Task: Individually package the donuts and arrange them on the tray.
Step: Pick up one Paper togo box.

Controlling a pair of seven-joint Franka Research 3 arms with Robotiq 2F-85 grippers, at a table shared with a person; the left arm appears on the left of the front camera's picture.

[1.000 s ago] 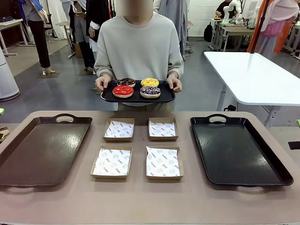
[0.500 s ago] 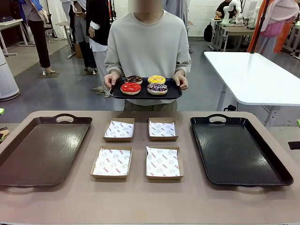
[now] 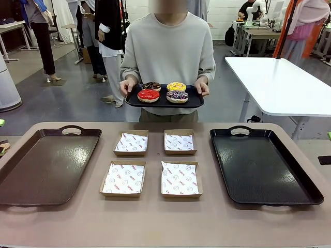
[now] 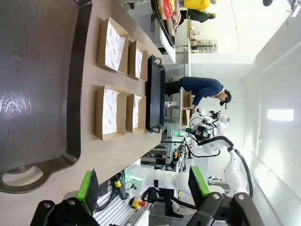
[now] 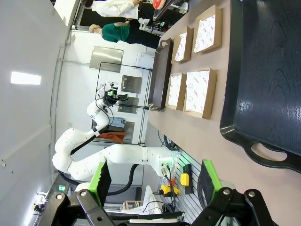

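Front view: donuts (image 3: 148, 94) on small tray (image 3: 192, 101) held by person (image 3: 168, 49), off bench (image 3: 155, 225). L gripper (image 4: 143, 183), R gripper (image 5: 154, 180) open, empty; best parked clear of boxes (image 3: 123, 179) till set-down.

Four boxes (image 3: 123, 179) centred, narrow gaps between; brown tray (image 3: 31, 175) left, black tray (image 3: 264, 170) right; bare table (image 3: 165, 222) strip nearside

boxes (image 3: 124, 179) between trays (image 3: 46, 165), donuts (image 3: 149, 95) behind
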